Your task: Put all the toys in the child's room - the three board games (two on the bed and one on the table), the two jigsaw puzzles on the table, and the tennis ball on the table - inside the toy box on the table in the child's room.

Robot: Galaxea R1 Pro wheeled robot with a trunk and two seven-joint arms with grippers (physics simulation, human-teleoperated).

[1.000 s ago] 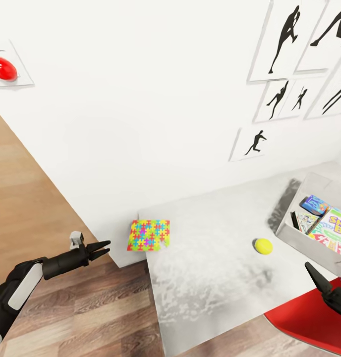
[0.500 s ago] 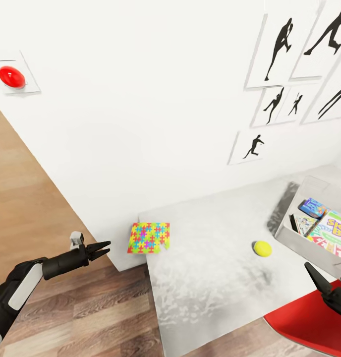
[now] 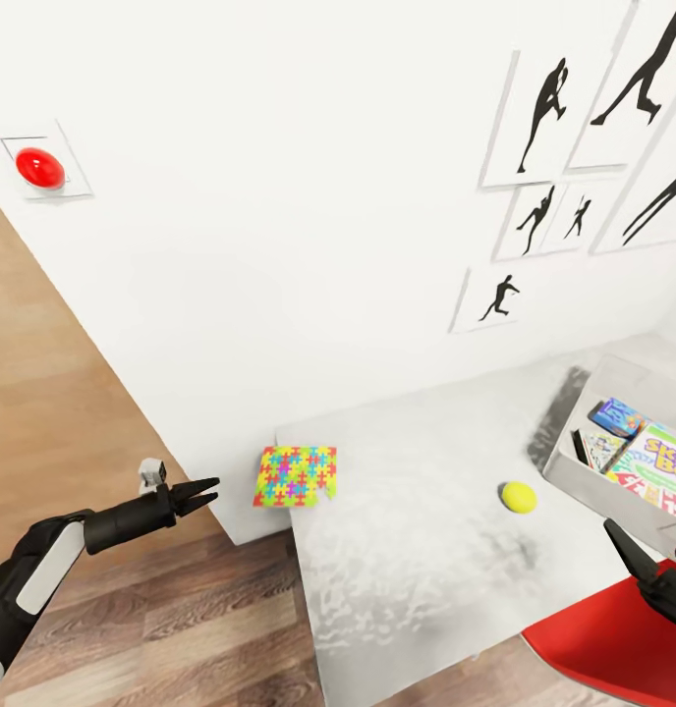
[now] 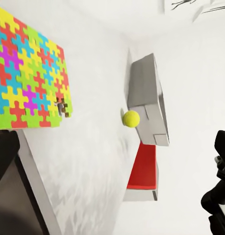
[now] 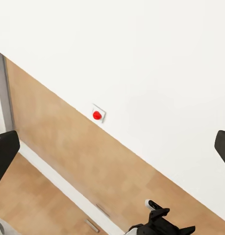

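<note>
The left pincer (image 3: 208,491) sits at the lower left of the head view, over the wood-plank floor (image 3: 181,628), its dark fingers spread wide and holding nothing; just to its right, apart from it, a jigsaw puzzle (image 3: 296,476) lies flat on the far left corner of the light grey desk (image 3: 407,550), one edge overhanging the desk's rim; in the left wrist view the same puzzle (image 4: 29,78) fills the upper left, with the tennis ball (image 4: 131,118) beyond it and the toy box (image 4: 147,105) just past the ball; in the head view the ball (image 3: 519,497) rests on the desk right of centre, near the toy box (image 3: 613,442) at the right edge, and printed board games (image 3: 652,466) lie inside that bin; the right pincer (image 3: 641,570) shows at the lower right above a red chair seat (image 3: 613,648), empty, its jaws spread wide in the right wrist view; black silhouette pictures (image 3: 544,118) hang on the white wall at upper right, and a red button (image 3: 39,168) sits at upper left.
</note>
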